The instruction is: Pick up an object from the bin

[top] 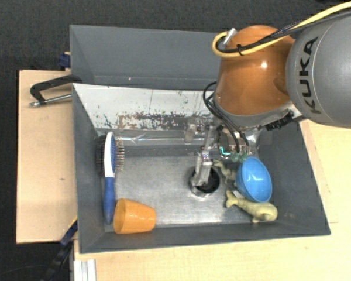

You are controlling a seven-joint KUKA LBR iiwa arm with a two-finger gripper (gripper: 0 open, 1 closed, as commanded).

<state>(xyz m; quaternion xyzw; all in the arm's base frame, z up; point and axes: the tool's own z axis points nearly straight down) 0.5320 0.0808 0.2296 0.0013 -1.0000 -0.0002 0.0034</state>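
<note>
**Gripper set down at mid-floor, right of centre**

The gripper (203, 177) is seen low in the bin (164, 212), its tip at or just above the floor. Whether it is open or closed cannot be told. A small dark round shape (207, 186) lies right under the tip. It may be a thing being reached for, or only a shadow, and nothing can be said to be held.

Just right of the tip lies a blue bowl (255, 179), and near it, toward the near wall, a tan toy animal (253, 209). Both are judged close enough to be knocked if the tip is shifted right.

An orange cup (133, 216) lies on its side at the near left. A blue-and-white brush (109, 174) lies along the left wall. Both are well apart from the tip, so the left side is left clear.

Above, the orange cover (251, 75) hangs over the far right, where the arm comes in.
</note>
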